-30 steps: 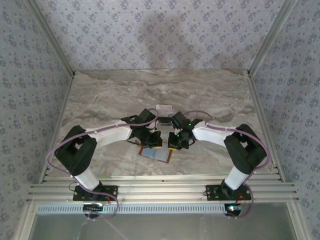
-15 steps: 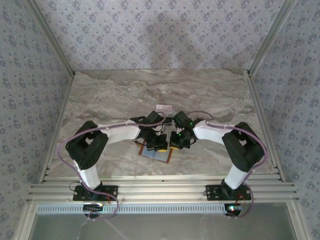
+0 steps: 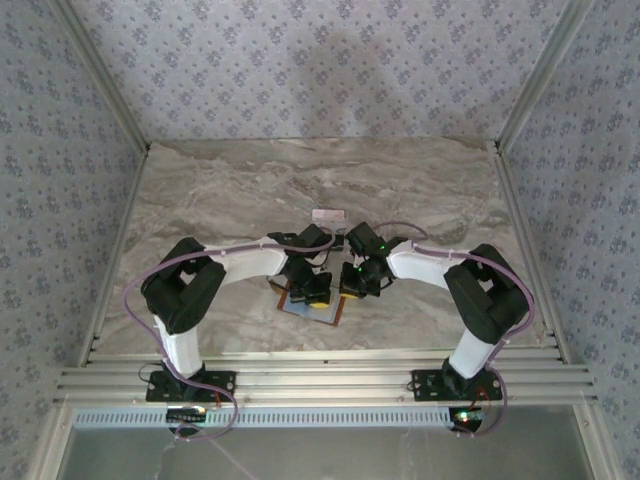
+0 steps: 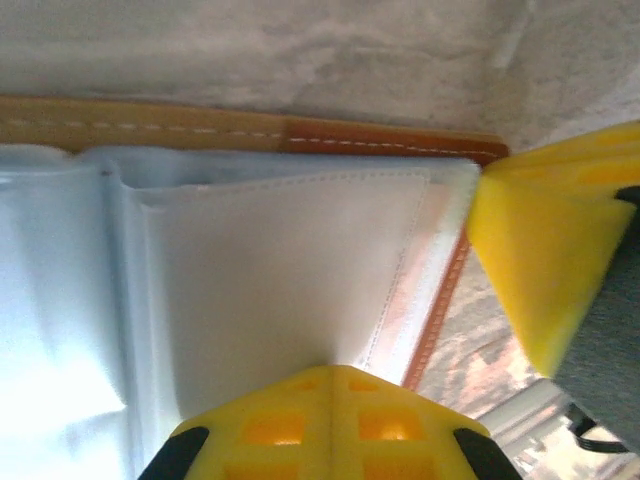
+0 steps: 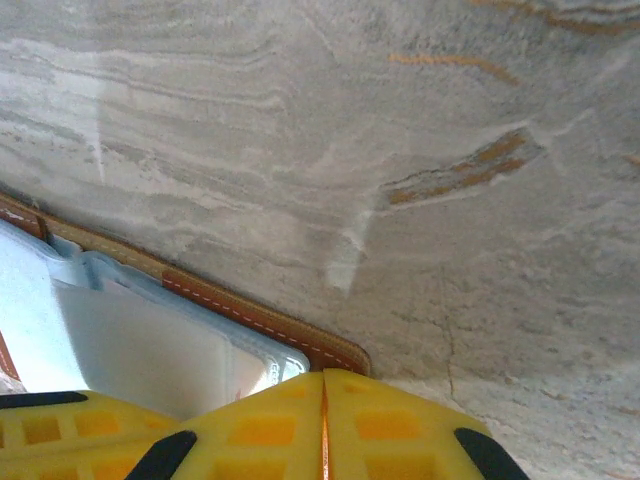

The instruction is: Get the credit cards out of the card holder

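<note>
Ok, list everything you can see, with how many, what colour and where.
card holder: one, orange-brown with pale blue-grey lining, open on the table at the pincers
card: one, whitish-pink, flat on the table beyond the pincers
table: one, grey-beige marble, under everything
walls: three, blue-grey patterned, around the table
rails: several, silver, table's near edge
left pincer: one, yellow, shut, over the card holder's lining
right pincer: one, yellow, shut, by the card holder's corner

Soft even light, blurry wrist close-ups
</note>
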{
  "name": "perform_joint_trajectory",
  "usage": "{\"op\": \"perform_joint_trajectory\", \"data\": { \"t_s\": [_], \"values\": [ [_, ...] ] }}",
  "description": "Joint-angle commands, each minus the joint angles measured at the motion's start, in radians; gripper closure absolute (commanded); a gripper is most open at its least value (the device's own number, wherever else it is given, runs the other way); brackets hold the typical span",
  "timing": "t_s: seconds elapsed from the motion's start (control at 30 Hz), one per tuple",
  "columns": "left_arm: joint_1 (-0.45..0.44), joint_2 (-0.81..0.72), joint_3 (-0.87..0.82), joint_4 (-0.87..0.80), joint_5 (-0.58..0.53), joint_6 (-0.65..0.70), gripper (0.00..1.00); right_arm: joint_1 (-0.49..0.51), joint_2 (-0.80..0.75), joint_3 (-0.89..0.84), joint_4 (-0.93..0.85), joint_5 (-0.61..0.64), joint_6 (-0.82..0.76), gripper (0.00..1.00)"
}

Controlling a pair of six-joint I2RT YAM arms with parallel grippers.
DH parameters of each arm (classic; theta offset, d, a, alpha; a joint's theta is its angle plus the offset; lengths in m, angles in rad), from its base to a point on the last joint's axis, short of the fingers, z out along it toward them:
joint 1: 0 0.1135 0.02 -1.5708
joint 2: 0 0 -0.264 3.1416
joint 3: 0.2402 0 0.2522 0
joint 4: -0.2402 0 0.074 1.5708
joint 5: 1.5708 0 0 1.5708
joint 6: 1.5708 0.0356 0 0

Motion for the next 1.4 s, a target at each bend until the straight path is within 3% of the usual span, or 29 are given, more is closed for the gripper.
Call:
{"op": "perform_joint_trajectory", "data": {
  "t_s": [0.0,0.27,0.4,0.53,1.13,1.37],
  "values": [
    [-0.005,-0.006,0.031,-0.093,-0.091,0.037,0.96,0.002,0.008,-0.018,-0.032,0.017,-0.013,0.91],
    [-0.023,0.007,0.072,-0.173,-0.217,0.074,0.86,0.003,0.009,-0.006,-0.043,0.012,-0.018,0.91],
    [-0.044,0.006,0.090,-0.187,-0.260,0.102,0.65,0.006,0.016,0.002,-0.052,0.009,-0.024,0.90],
    [-0.064,0.015,0.120,-0.226,-0.316,0.117,0.55,0.009,0.018,0.007,-0.056,0.004,-0.027,0.90],
    [-0.120,0.064,0.239,-0.409,-0.590,0.153,0.49,0.011,0.014,0.012,-0.070,0.014,-0.034,0.89],
    [-0.062,0.017,0.211,-0.396,-0.568,0.203,0.57,0.012,0.005,0.022,-0.083,0.013,-0.039,0.89]
  ]
}}
